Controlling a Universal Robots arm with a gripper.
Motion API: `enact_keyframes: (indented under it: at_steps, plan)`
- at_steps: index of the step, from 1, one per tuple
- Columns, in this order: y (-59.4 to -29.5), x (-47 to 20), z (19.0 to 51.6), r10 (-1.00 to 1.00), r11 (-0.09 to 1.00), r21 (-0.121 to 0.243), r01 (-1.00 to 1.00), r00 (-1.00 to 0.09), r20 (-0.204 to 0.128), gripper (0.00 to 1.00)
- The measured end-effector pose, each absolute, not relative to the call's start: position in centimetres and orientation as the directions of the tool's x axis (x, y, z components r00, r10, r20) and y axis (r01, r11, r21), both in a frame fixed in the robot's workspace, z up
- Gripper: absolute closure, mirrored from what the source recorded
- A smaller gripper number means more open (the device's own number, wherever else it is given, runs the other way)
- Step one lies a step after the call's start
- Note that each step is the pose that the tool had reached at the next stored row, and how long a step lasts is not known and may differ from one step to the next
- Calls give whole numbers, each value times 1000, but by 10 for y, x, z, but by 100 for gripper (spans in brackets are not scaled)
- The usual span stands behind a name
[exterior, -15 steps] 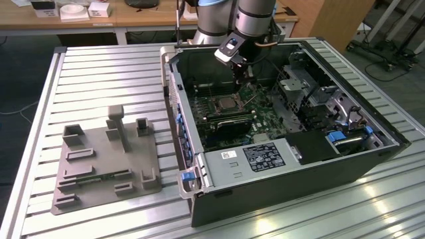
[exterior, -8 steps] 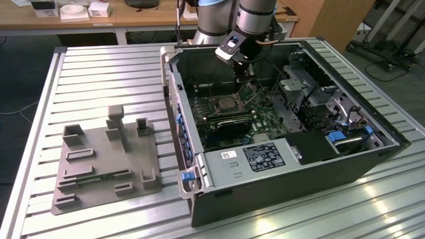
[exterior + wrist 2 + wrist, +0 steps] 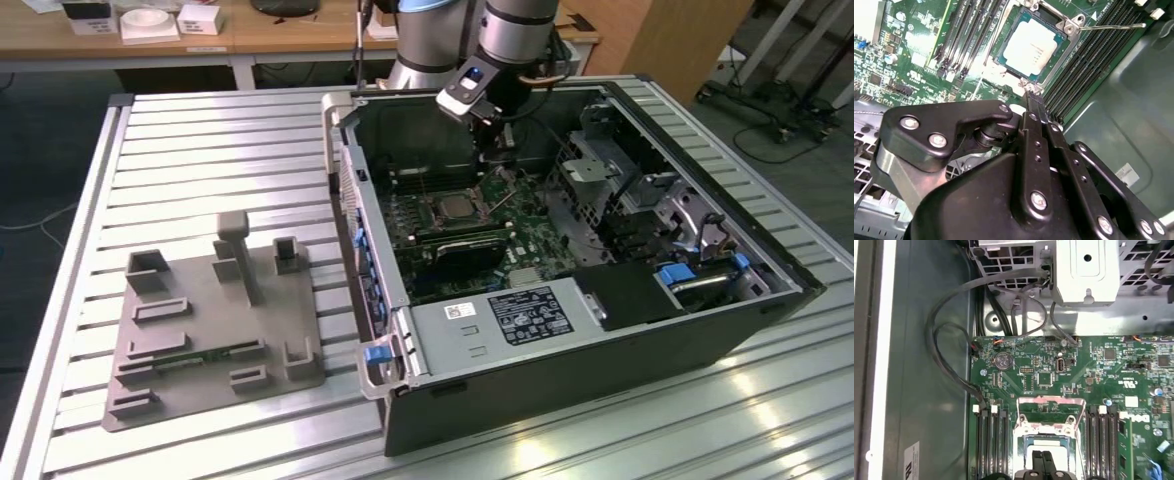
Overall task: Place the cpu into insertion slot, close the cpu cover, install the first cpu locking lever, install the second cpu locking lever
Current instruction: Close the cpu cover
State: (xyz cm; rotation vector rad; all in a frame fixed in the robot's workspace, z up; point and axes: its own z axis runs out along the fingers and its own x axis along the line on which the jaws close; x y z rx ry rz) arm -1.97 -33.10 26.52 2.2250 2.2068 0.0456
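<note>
My pincer (image 3: 1030,99) is narrow, fingers pressed together, nothing held, hovering near a corner of the insertion slot (image 3: 1070,26). The cpu (image 3: 1030,46) lies flat inside it, silver top up. I judge it light, stiff, fragile underneath: take by opposite edges only.
</note>
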Motion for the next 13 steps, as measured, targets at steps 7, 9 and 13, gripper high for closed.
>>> enact_keyframes:
  at_steps: [7,9,13]
  plan:
    - [-331,-20,278,1000,-8,26,1000,8,15,90]
    - [-331,-19,279,1000,-8,26,1000,8,16,90]
    - [-331,-15,279,1000,-8,26,1000,8,16,90]
